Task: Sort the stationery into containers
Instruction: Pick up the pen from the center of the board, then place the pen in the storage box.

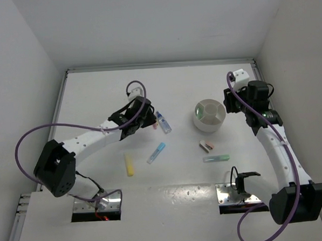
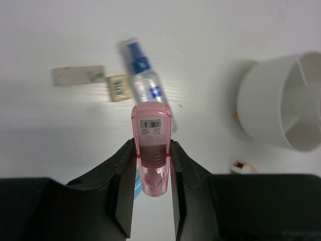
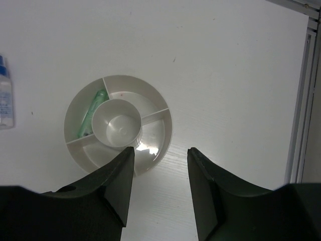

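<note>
My left gripper [image 1: 146, 119] [image 2: 152, 165] is shut on a clear pink stick [image 2: 151, 131], held above the table beside the clear blue-capped bottle [image 1: 163, 122] [image 2: 143, 80] and a tan block [image 2: 118, 88]. The round white divided dish [image 1: 217, 121] [image 2: 261, 100] [image 3: 161, 110] holds a green stick [image 3: 93, 111] in its left compartment. My right gripper [image 1: 236, 102] [image 3: 160, 186] is open and empty, above the dish's near right rim. On the table lie a blue stick [image 1: 156, 152], a yellow stick [image 1: 129, 165], a green stick [image 1: 216, 158] and brown-pink blocks [image 1: 206, 146].
White walls enclose the table at the back and sides; a metal rail [image 3: 301, 100] runs along the right edge. A pale label patch [image 2: 78, 75] lies flat on the table left of the tan block. Cables loop from both arms.
</note>
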Action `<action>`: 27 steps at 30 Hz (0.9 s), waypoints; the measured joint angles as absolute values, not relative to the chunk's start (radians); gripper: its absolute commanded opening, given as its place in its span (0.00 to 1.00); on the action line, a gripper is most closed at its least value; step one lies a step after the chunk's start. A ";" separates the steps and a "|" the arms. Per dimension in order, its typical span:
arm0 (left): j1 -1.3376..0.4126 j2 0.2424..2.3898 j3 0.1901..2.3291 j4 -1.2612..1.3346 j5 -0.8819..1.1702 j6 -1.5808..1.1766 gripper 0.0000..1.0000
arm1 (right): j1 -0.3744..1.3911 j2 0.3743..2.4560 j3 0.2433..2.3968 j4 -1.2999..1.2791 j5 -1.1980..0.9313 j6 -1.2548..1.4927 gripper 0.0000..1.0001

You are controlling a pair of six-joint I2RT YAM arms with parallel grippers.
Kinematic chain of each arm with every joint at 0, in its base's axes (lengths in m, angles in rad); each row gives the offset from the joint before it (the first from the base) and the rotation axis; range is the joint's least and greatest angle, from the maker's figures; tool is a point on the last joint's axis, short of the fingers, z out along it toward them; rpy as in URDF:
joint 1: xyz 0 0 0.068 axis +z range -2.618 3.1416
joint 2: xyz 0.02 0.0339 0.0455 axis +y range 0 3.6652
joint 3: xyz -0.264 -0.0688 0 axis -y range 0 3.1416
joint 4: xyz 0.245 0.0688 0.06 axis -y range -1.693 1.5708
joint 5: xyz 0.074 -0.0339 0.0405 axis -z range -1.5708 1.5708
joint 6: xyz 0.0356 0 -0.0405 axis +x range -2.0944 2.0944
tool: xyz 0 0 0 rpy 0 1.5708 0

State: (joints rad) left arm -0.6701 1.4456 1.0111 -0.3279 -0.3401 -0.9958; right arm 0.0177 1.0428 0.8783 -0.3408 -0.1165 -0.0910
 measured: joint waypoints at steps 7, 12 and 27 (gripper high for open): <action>-0.692 1.608 1.025 0.086 -0.050 -0.710 0.00 | 0.018 1.064 0.878 -0.342 -0.115 -0.097 0.48; -0.727 1.770 1.147 0.258 0.107 -0.606 0.00 | 0.018 1.077 0.878 -0.342 -0.114 -0.098 0.48; -0.765 1.994 1.430 0.421 0.206 -0.580 0.10 | 0.018 1.087 0.878 -0.342 -0.112 -0.106 0.48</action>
State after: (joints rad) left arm -0.7650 1.9938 1.4296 0.4210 0.2062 -0.5797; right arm 0.0177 1.0866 0.8783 -0.3416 -0.1116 -0.1059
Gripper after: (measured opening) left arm 0.335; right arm 0.473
